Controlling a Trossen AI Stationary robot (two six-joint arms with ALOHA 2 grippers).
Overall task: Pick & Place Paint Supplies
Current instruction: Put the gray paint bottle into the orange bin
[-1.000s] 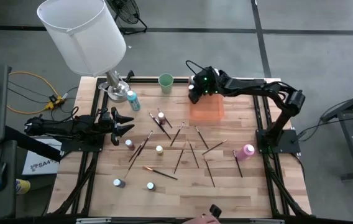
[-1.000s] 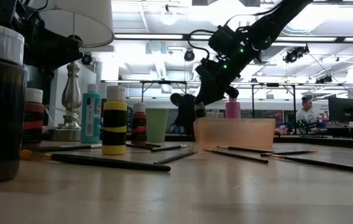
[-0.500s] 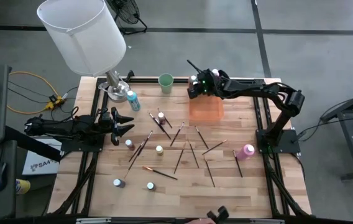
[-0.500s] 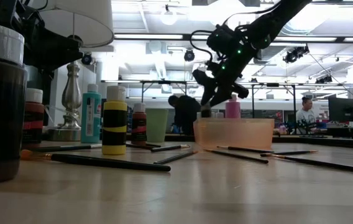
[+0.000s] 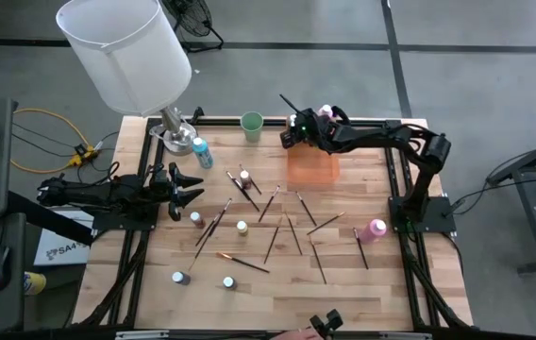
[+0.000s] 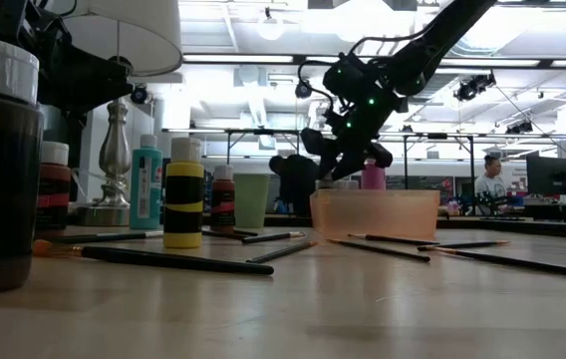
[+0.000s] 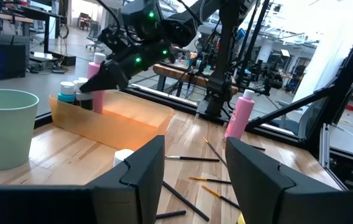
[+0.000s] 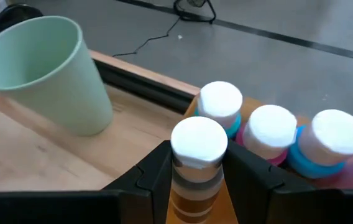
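Standing tallest on the table (image 5: 343,283), the white lampshade (image 5: 126,52) on its silver base (image 5: 175,132) rises beyond the idle left gripper (image 5: 185,186), whose fingers stand apart around nothing at the table's left edge. The orange bin (image 5: 313,167) lies under and just beside the right gripper (image 5: 290,132), which hangs over the bin's far corner. A pale green cup (image 5: 252,125) stands on the wood just beside that gripper. In the right wrist view the gripper's two fingers (image 8: 155,177) clamp the sides of a brown paint bottle (image 8: 196,171) with a white cap, held upright. Just past it, three more white-capped bottles stand together in the bin: one teal (image 8: 221,106), one pink (image 8: 270,132), one blue-teal (image 8: 325,144). On the open wood toward the left arm, about a dozen thin paintbrushes (image 5: 292,234) lie scattered, with five small bottles (image 5: 242,227) among them, and a taller pink bottle (image 5: 376,229) lies near the right arm's base.
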